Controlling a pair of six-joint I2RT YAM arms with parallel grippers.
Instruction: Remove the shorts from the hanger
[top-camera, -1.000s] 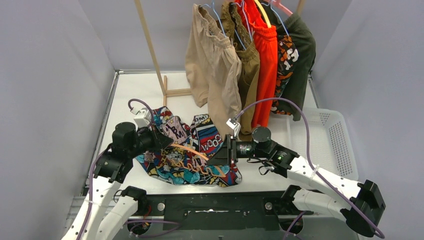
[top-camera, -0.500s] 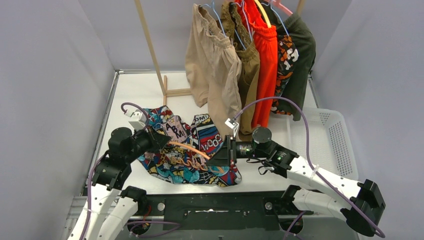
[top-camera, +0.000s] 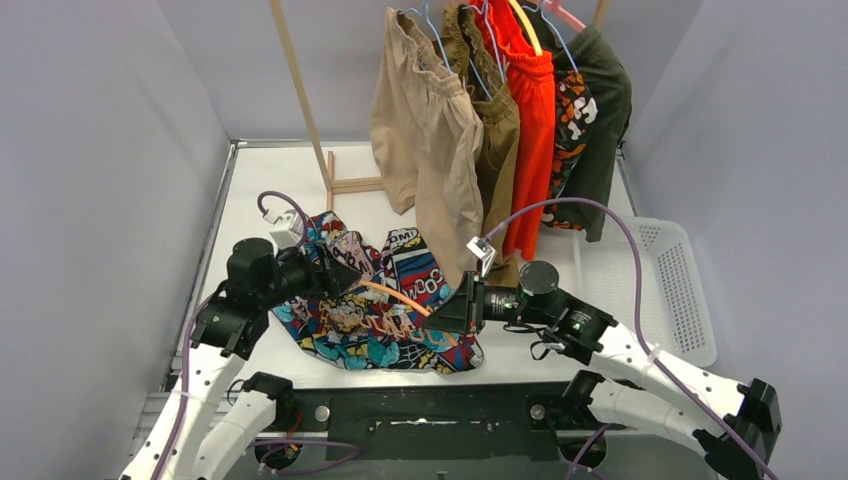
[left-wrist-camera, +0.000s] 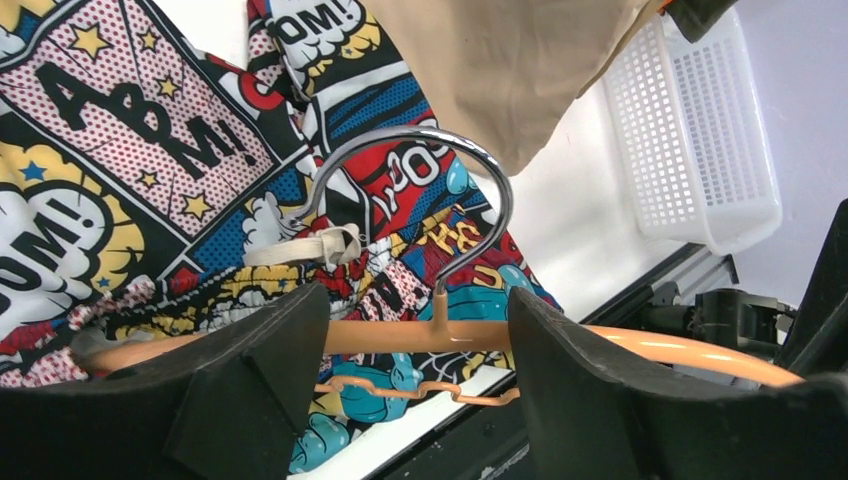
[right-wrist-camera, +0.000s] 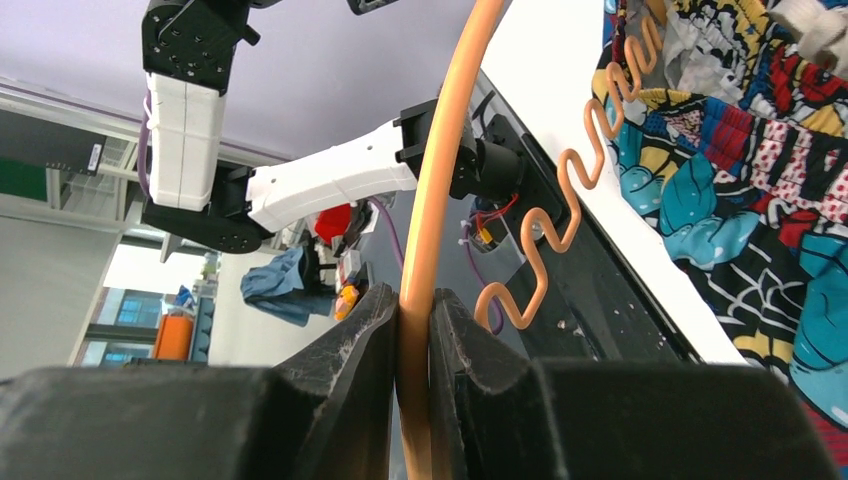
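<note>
The comic-print shorts (top-camera: 370, 330) lie crumpled on the table in front of both arms. An orange hanger (top-camera: 395, 297) with a metal hook (left-wrist-camera: 470, 165) is held up above them. In the left wrist view its left end is above the shorts (left-wrist-camera: 180, 300). My left gripper (top-camera: 345, 278) is open, its fingers either side of the hanger's bar (left-wrist-camera: 400, 335) below the hook, not pressing it. My right gripper (top-camera: 452, 312) is shut on the hanger's right arm (right-wrist-camera: 445, 150). The hanger's wavy lower wire (right-wrist-camera: 560, 200) hangs over the shorts.
Beige (top-camera: 425, 130), brown (top-camera: 497, 120), orange-red (top-camera: 532, 110), camouflage (top-camera: 572, 120) and dark green (top-camera: 603, 110) shorts hang on hangers from the wooden rack (top-camera: 300, 100) at the back. A white basket (top-camera: 660, 290) sits at the right.
My left gripper has opened and let go of the hanger's bar. My right gripper closed on the hanger's arm and shifted a little to the right with it.
</note>
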